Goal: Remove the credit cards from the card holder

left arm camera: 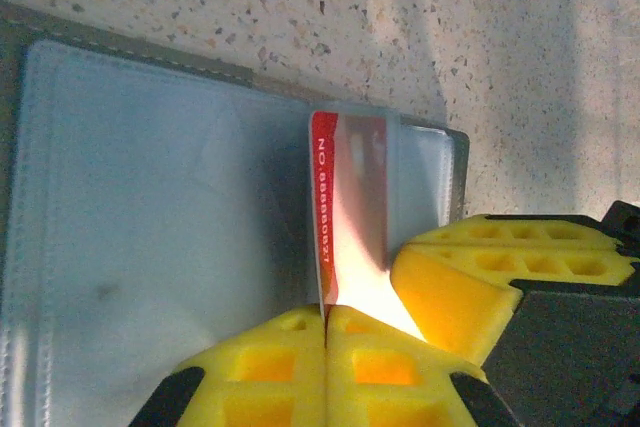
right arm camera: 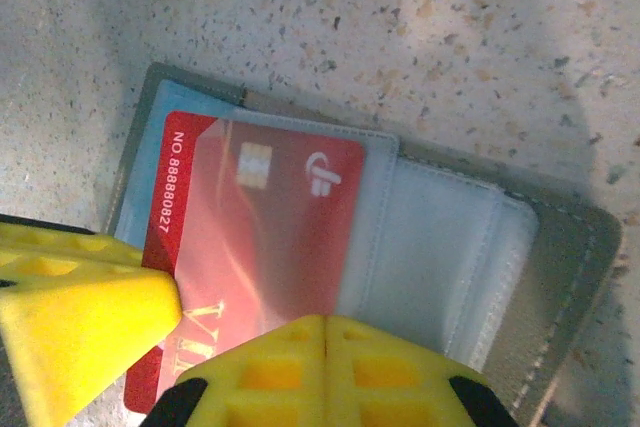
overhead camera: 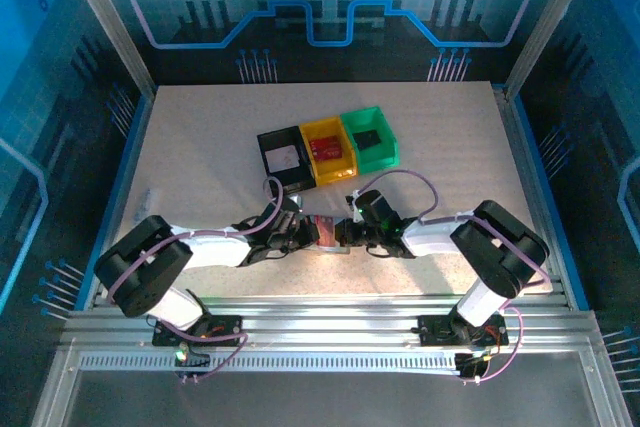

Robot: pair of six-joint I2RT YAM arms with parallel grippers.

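Red credit card [right arm camera: 250, 227] juts partway from the grey card holder [right arm camera: 560, 277], mid-frame on the tabletop [right arm camera: 450, 37]. Its short edge runs into the seam of the left claw [left arm camera: 325, 325], pressed together and apparently pinching it; the right claw [right arm camera: 325, 335] is pressed together too, against the holder. Best pull flat along the sleeve [right arm camera: 440, 237] — holder pinned — so nothing drags.
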